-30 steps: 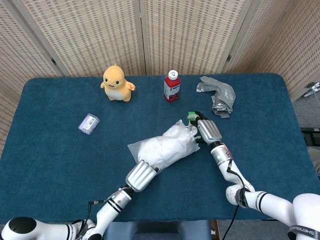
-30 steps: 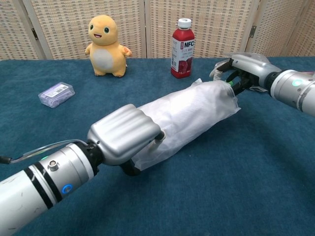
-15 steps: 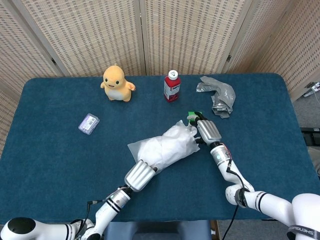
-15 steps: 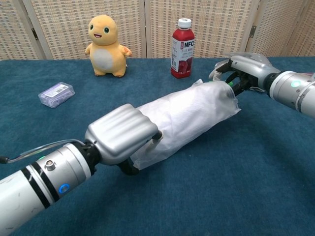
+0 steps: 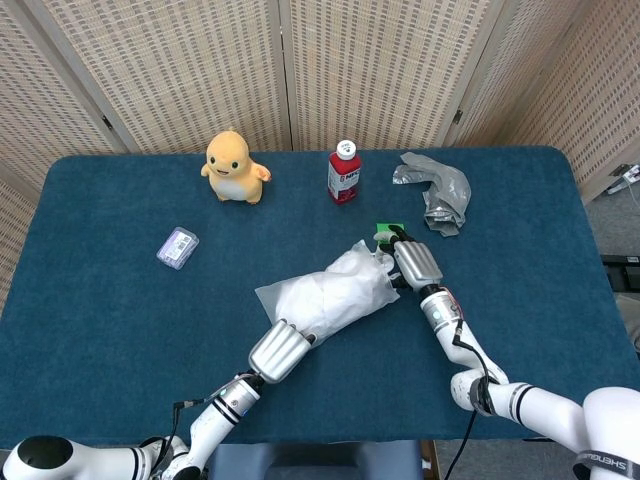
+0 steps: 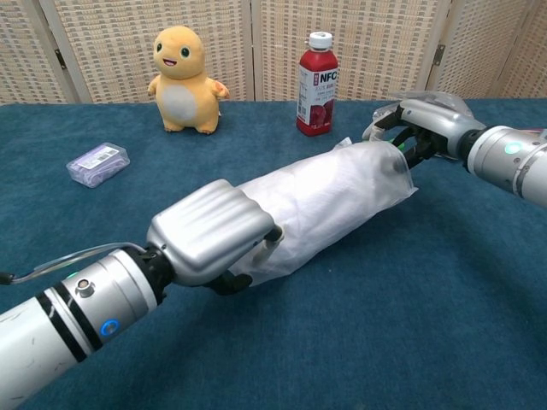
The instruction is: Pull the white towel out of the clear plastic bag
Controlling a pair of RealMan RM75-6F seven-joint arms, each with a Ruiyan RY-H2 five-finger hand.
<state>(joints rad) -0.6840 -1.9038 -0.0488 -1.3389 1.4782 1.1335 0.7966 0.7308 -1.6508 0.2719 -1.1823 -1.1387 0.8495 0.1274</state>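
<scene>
white towel (image 6: 329, 192) still wholly inside the clear plastic bag (image 6: 256, 260), filling it as a long bundle, lying diagonally near the middle of the blue table (image 5: 100, 320). near, lower end of the bag gripped by the left hand (image 6: 209, 232), fingers curled under and around the plastic edge. far, upper end of the bag met by the right hand (image 6: 423, 124), fingertips (image 6: 386, 128) bent in at the bunched mouth of the bag and touching it; cannot tell from either view whether plastic or towel is actually pinched there. something small and green (image 5: 386, 231) showing just beside that hand in the head view, too small to identify. red juice bottle (image 5: 343, 172) with a white cap, upright toward the back of the table, still holding red liquid. yellow plush toy (image 5: 234, 167) to its left, upright, well apart from the bag. small clear box (image 5: 178, 248) with something purplish inside, lying on the left side of the table. crumpled grey bag (image 5: 436, 190) at the back right, near the right hand but not touching it.
</scene>
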